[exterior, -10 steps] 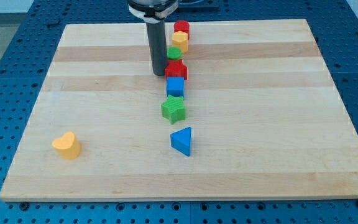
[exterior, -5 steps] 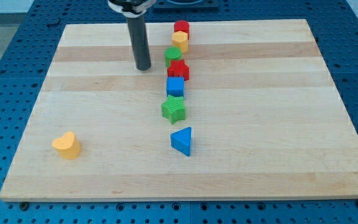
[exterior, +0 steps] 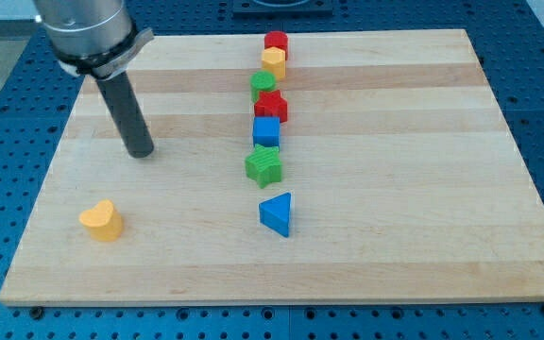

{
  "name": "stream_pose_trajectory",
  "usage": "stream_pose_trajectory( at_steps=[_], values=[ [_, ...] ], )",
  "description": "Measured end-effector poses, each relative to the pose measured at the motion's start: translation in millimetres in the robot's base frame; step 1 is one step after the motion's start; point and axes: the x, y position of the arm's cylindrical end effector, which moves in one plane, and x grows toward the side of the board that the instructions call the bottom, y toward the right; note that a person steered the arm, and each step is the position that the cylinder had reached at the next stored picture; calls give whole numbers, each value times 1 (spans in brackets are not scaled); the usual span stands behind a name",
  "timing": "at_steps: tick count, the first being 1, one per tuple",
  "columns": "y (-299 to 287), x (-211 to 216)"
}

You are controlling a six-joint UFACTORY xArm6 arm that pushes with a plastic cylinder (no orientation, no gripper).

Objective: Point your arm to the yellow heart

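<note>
The yellow heart (exterior: 101, 220) lies on the wooden board (exterior: 395, 189) near the view's lower left. My tip (exterior: 141, 152) stands on the board above and a little right of the heart, with a clear gap between them. The dark rod rises from the tip toward the view's top left.
A column of blocks runs down the board's middle: a red block (exterior: 276, 42), a yellow block (exterior: 273, 62), a green block (exterior: 263, 85), a red star (exterior: 271, 107), a blue cube (exterior: 266, 131), a green star (exterior: 263, 166) and a blue triangle (exterior: 277, 213).
My tip has moved from beside the red star to the view's left and downward, toward the yellow heart. The red star has shifted slightly to the view's right; the other blocks are about where they were.
</note>
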Motion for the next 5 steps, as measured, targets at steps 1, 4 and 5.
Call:
stream_pose_trajectory(
  at_steps=[1,4,5],
  values=[
    [-14,19],
    [-54,65],
    [-56,86]
  ],
)
